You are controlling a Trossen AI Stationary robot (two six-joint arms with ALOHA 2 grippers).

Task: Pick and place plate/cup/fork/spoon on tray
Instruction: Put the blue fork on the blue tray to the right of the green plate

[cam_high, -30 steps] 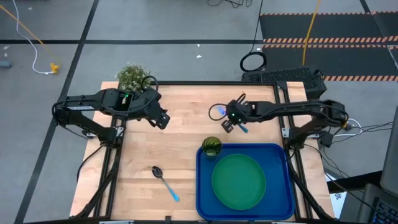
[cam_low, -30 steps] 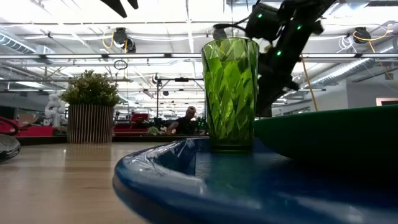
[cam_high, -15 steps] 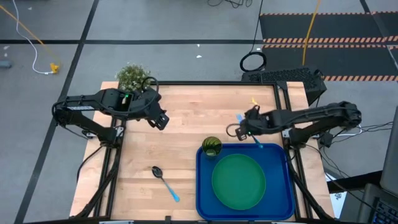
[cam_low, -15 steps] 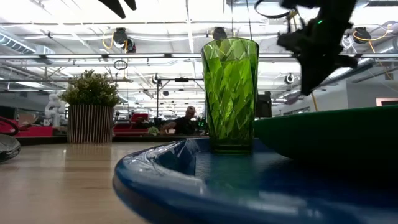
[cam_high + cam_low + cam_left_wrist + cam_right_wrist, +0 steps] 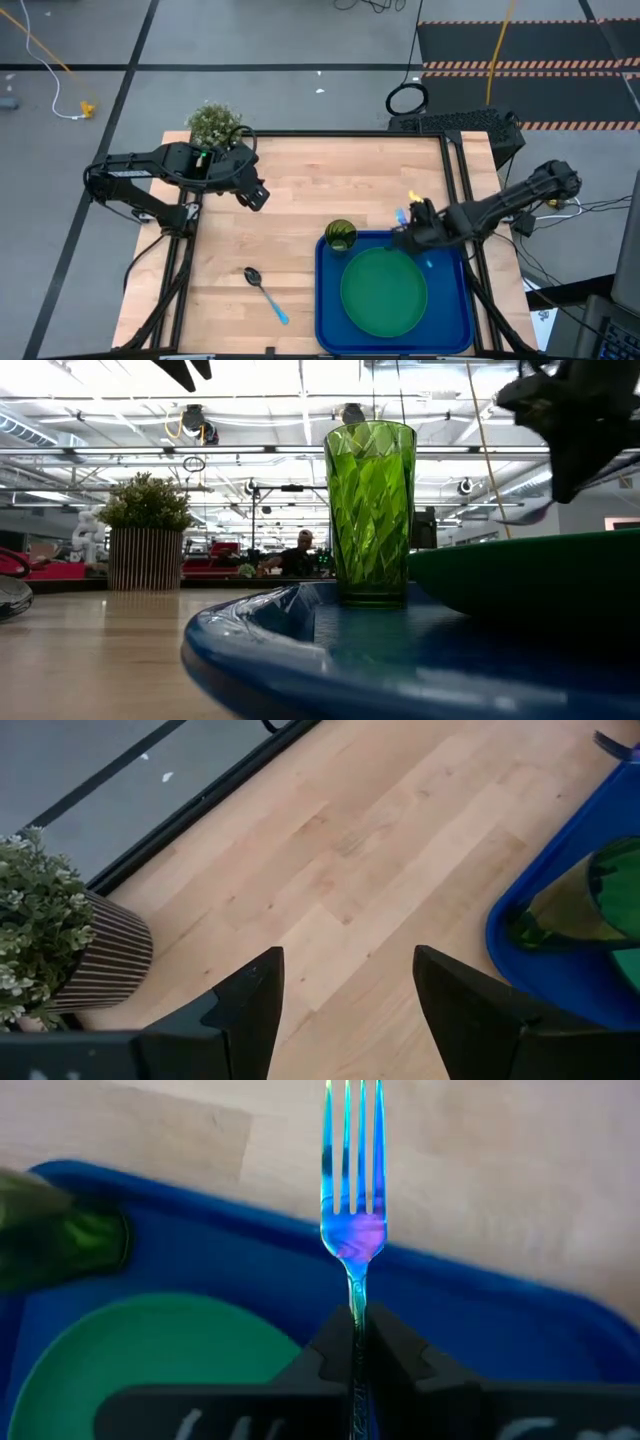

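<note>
My right gripper (image 5: pixel 414 229) is shut on the light-blue fork (image 5: pixel 352 1230) above the far rim of the bright-blue tray (image 5: pixel 325 300). The dark-green plate (image 5: pixel 383 290) lies flat in the tray. The yellow-green cup (image 5: pixel 340 236) stands upright in the tray's far left corner. The spoon (image 5: pixel 265 293) lies flat on the wood left of the tray. My left gripper (image 5: pixel 258 193) hangs open and empty over the table's far left part. My right gripper pinches the fork's handle just behind its head (image 5: pixel 356 1308) between its two fingers. The fork is lifted clear. Its prongs (image 5: pixel 351 1140) reach out past the fingertips over the wood beyond the tray's far rim, and its handle end (image 5: pixel 428 263) lies over the tray.
A potted plant (image 5: pixel 212 122) stands at the table's far left corner, behind my left arm. Bare wood lies between the two arms and left of the tray. In the low view the cup (image 5: pixel 370 510) and the plate's rim (image 5: pixel 530 575) rise above the tray's edge (image 5: pixel 300 650).
My right gripper has carried the fork from the table's far middle toward the right and near edges, and now stands over the tray's far rim. The fork has stayed clear of the table.
</note>
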